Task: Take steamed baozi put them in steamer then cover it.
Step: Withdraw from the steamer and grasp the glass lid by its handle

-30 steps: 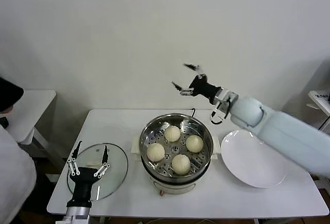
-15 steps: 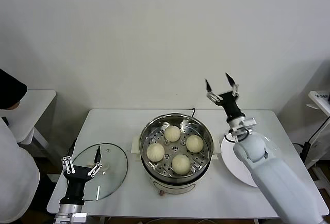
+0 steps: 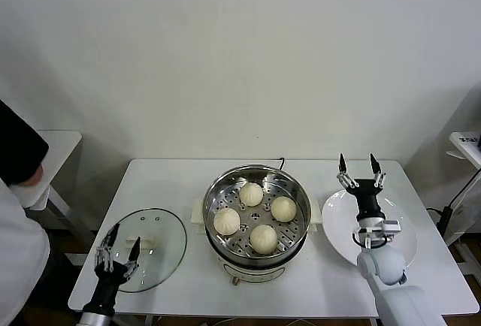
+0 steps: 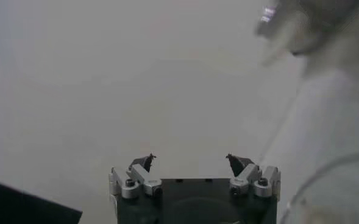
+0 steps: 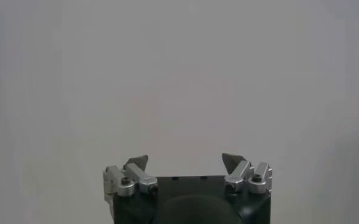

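All four steamed baozi sit on the perforated tray inside the steamer; loading looks done, only the covering is left, judging from the layout.

Landmark = steamer, centre of the table. The cover lies flat on the table on the steamer's left, just beside its white base, not touching as far as I can tell; its cream bar handle sits near the lid centre with its long axis running roughly left-right, i.e. pointing toward the steamer.

Left pincer is over the near-left edge of the cover, fingers spread, holding nothing; the handle lies just off its tips on the steamer side, so a short reach toward the steamer puts the fingers astride the bar; fingers would need to close across the bar's short axis, not along it.

Right pincer is on the steamer's right, raised over the far rim of the white plate, pointing up, fingers spread, empty; right wrist view shows only blank wall past the tips.

Left arm is clearly nearer to the cover; right arm would have to cross over the steamer to get to it; so the lid pick is a left-arm job, then carry rightward and lower concentric onto the steamer rim.

Risk: glass lid, narrow handle; off-centre pinch could tilt it.
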`<act>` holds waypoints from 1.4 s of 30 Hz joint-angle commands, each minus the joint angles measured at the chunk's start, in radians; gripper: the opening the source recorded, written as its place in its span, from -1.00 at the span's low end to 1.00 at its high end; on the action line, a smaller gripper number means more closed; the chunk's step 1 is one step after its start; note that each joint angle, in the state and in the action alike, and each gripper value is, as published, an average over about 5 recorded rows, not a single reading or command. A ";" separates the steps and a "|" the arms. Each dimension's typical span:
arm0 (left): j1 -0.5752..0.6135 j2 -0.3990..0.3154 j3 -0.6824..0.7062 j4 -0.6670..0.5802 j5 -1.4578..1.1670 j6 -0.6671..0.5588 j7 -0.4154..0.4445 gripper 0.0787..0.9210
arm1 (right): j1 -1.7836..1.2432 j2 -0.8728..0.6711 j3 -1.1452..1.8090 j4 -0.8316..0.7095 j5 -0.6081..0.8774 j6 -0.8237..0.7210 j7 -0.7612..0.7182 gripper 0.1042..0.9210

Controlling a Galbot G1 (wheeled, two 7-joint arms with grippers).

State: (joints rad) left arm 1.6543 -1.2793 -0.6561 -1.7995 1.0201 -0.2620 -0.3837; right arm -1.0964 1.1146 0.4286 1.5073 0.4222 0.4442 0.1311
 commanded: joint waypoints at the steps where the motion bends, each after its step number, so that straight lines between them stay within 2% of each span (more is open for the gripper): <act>1: -0.020 -0.007 -0.003 0.116 0.297 0.001 -0.069 0.77 | -0.095 0.056 0.088 -0.010 -0.028 0.015 -0.008 0.76; 18: -0.124 -0.007 0.016 0.246 0.325 0.060 -0.047 0.77 | -0.105 0.075 0.080 -0.025 -0.055 0.009 -0.014 0.76; 42: -0.213 -0.014 0.041 0.295 0.322 0.113 -0.049 0.77 | -0.124 0.085 0.090 -0.033 -0.084 0.016 -0.024 0.76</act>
State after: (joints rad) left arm 1.4679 -1.2946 -0.6179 -1.5251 1.3355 -0.1593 -0.4359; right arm -1.2179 1.1978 0.5166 1.4744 0.3425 0.4587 0.1084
